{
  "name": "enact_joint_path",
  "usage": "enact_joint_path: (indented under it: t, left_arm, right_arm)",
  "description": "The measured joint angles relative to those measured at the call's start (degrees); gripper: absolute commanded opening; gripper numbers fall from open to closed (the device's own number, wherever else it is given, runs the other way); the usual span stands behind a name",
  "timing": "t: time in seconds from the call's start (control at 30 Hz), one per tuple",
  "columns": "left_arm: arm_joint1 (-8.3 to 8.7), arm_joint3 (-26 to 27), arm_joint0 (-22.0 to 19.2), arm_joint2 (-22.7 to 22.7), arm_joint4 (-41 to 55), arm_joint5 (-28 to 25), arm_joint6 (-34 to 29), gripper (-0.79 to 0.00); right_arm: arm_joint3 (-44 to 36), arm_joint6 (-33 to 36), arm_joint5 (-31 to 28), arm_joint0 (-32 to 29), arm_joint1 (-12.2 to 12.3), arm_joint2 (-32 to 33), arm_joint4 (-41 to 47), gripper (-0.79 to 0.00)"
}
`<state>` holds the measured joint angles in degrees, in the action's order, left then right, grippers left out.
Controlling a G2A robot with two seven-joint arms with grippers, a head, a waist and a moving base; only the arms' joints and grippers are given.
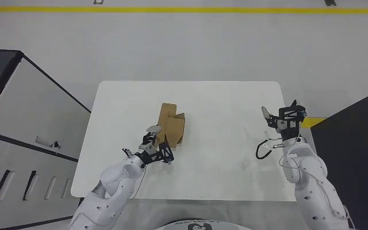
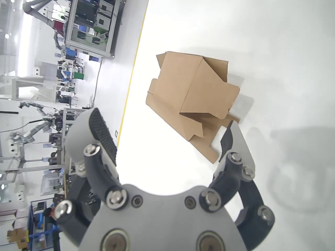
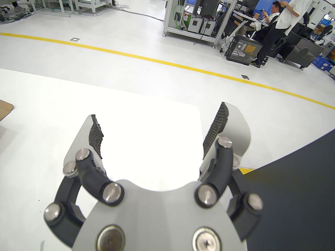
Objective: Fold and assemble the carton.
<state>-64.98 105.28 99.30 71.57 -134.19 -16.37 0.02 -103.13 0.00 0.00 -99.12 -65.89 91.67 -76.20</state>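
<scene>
A brown cardboard carton [image 1: 172, 125] stands partly folded near the middle of the white table [image 1: 230, 103], with loose flaps lying flat toward the front. In the left wrist view the carton [image 2: 193, 92] has one raised flap and a flat panel on the tabletop. My left gripper [image 1: 158, 142] is open just in front of the carton, one fingertip [image 2: 228, 137] close to the flat flap's edge, nothing held. My right gripper [image 1: 280, 117] hovers open near the table's right edge, far from the carton; its fingers [image 3: 95, 134] hold nothing. A carton corner [image 3: 5, 108] shows in the right wrist view.
A grey cabinet [image 1: 29, 126] stands left of the table and a dark panel [image 1: 345, 144] right of it. A black cable [image 1: 264, 150] loops by the right arm. A yellow floor line [image 1: 184, 9] runs beyond the table.
</scene>
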Motion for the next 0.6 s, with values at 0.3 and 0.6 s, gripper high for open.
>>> enact_joint_path:
  t: [0.3,0.6]
  left_arm:
    - [-0.33,-2.6,-0.4,-0.2,4.7,1.3,1.3,0.000]
    - [-1.05,-6.2,-1.6,-0.3,15.5,1.8,1.0,0.000]
  right_arm:
    - [0.0,0.0,0.0,0.0,0.0,0.0,0.0,0.000]
    - [0.0,0.0,0.0,0.0,0.0,0.0,0.0,0.000]
